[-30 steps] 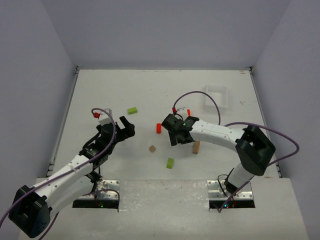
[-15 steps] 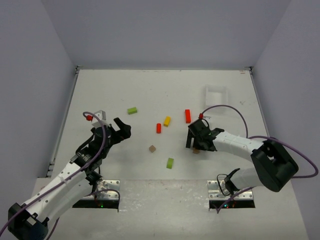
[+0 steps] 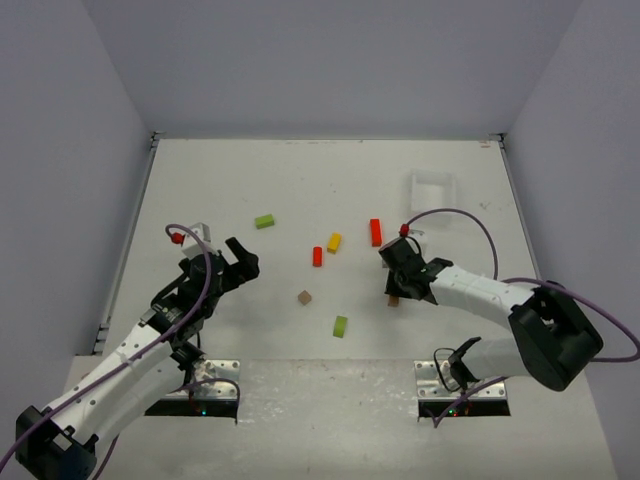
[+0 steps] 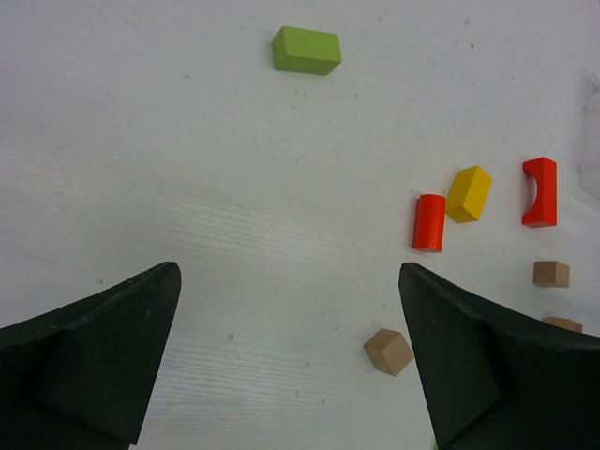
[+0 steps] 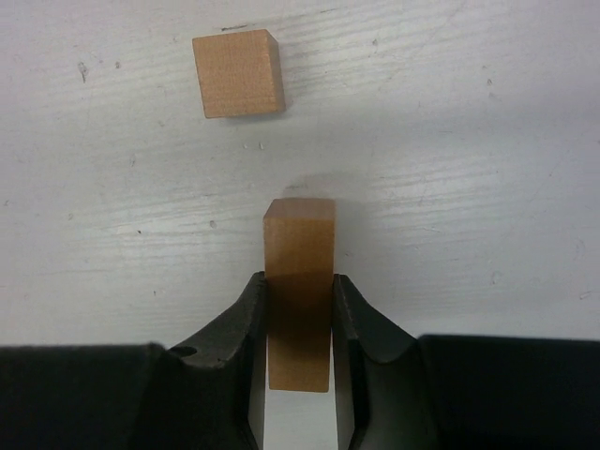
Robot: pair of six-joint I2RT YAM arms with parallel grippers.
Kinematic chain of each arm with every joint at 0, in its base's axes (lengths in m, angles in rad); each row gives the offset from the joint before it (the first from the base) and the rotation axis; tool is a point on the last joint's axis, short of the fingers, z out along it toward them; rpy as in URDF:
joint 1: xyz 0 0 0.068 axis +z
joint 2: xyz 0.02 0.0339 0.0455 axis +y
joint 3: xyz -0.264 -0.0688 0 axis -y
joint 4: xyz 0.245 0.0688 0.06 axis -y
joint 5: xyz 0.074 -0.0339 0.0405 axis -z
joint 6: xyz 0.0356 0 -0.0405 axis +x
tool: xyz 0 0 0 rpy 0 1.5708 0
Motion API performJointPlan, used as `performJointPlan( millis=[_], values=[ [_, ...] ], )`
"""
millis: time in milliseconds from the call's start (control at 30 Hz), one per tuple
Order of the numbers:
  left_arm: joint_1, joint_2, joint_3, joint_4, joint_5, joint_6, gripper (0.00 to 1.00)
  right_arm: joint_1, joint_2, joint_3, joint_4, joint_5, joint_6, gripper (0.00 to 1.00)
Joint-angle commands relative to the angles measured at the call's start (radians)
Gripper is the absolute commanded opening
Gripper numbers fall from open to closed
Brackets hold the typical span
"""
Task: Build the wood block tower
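Loose wood blocks lie mid-table with no tower standing: a green bar (image 3: pixel 264 221) (image 4: pixel 306 50), a yellow block (image 3: pixel 334 241) (image 4: pixel 469 193), a red cylinder (image 3: pixel 317 256) (image 4: pixel 429 222), a red arch piece (image 3: pixel 376 232) (image 4: pixel 540 191), a brown cube (image 3: pixel 304 297) (image 4: pixel 388 352) and a second green block (image 3: pixel 340 326). My right gripper (image 3: pixel 393 287) (image 5: pixel 299 314) is shut on a brown bar (image 5: pixel 298 281) lying on the table, with one finger on each long side. A brown cube (image 5: pixel 238 73) lies just beyond the bar. My left gripper (image 3: pixel 240 262) (image 4: pixel 291 366) hangs open and empty left of the blocks.
A white rectangular tray (image 3: pixel 430 187) stands at the back right. Grey walls close off the table on the left, right and far sides. Purple cables loop over both arms.
My right gripper has swung from the red and yellow blocks to the brown bar and shut on it. The left arm drew back slightly toward the left.
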Motion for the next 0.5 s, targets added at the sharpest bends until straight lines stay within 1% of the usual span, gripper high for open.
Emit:
performJointPlan(
  millis=[0,67,100,167,267,333,400,467],
  values=[
    [0.006,-0.008,0.035,0.013,-0.021,-0.014,1.0,-0.003,-0.055,-0.003,-0.002,0.038,-0.023,0.11],
    [0.007,-0.008,0.033,0.014,-0.021,-0.015,1.0,-0.001,-0.07,0.005,0.0,0.018,-0.049,0.08],
    [0.007,-0.007,0.034,0.017,-0.023,-0.014,1.0,0.0,-0.085,0.013,0.006,0.009,-0.072,0.08],
    [0.007,-0.005,0.033,0.023,-0.026,-0.012,1.0,0.002,-0.127,0.035,0.024,-0.008,-0.143,0.09],
    [0.007,-0.002,0.036,0.038,-0.024,-0.006,1.0,-0.007,-0.125,0.104,0.03,0.024,-0.232,0.11],
    [0.007,0.0,0.039,0.05,-0.026,0.004,1.0,-0.067,-0.078,0.213,0.031,0.031,-0.292,0.11],
    [0.007,0.003,0.041,0.058,-0.036,0.013,1.0,-0.136,-0.009,0.304,0.04,-0.027,-0.345,0.1],
    [0.007,0.006,0.044,0.062,-0.039,0.018,1.0,-0.171,0.053,0.36,0.062,-0.077,-0.407,0.1]
  ],
)
